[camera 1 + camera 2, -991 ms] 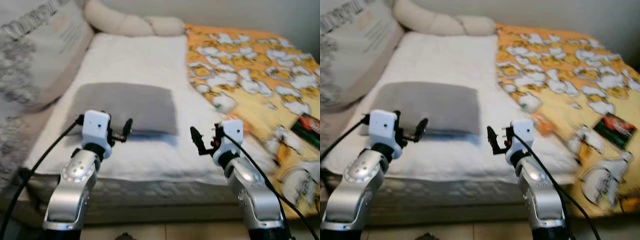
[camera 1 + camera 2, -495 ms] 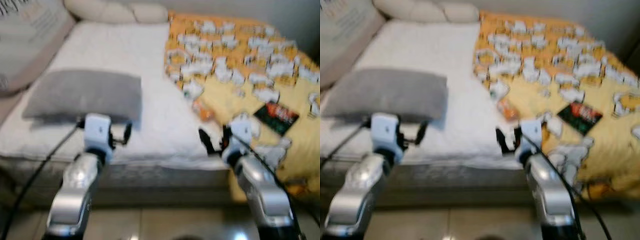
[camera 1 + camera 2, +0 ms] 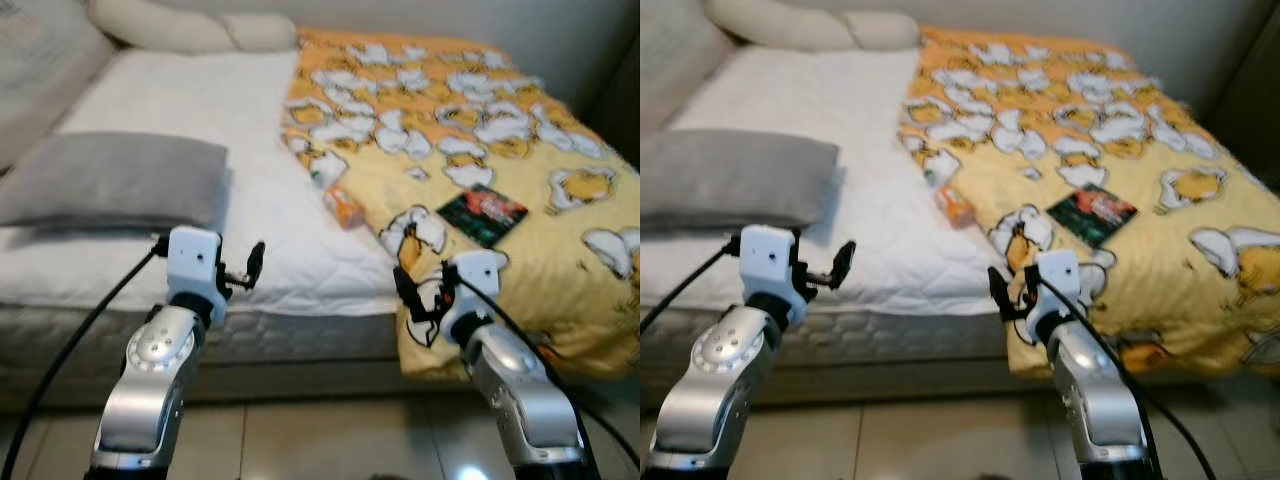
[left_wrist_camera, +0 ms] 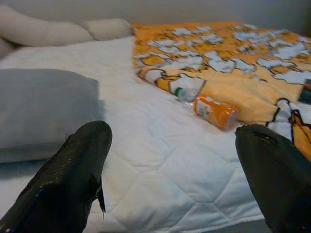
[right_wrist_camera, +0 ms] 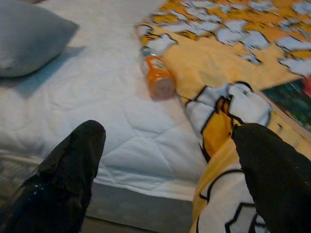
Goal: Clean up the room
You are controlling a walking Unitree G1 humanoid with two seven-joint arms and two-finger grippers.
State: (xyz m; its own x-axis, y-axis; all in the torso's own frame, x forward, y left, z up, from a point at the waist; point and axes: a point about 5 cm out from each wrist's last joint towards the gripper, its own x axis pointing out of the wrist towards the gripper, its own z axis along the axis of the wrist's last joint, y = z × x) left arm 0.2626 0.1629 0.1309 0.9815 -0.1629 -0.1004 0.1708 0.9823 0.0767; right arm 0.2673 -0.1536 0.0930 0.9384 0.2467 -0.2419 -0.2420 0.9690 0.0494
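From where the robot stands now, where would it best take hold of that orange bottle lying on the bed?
Probably around its middle, coming down from above. The orange bottle lies on its side on the white mattress, against the yellow blanket's edge, so its round body is open from above for fingers to straddle. The right gripper looks nearer.

A wide bed [image 3: 300,270] with a white quilted mattress cover — a flat grey pillow [image 3: 110,180] lies on it, a long cream bolster [image 3: 180,28] at the head, glossy tiled floor [image 3: 300,440] below.
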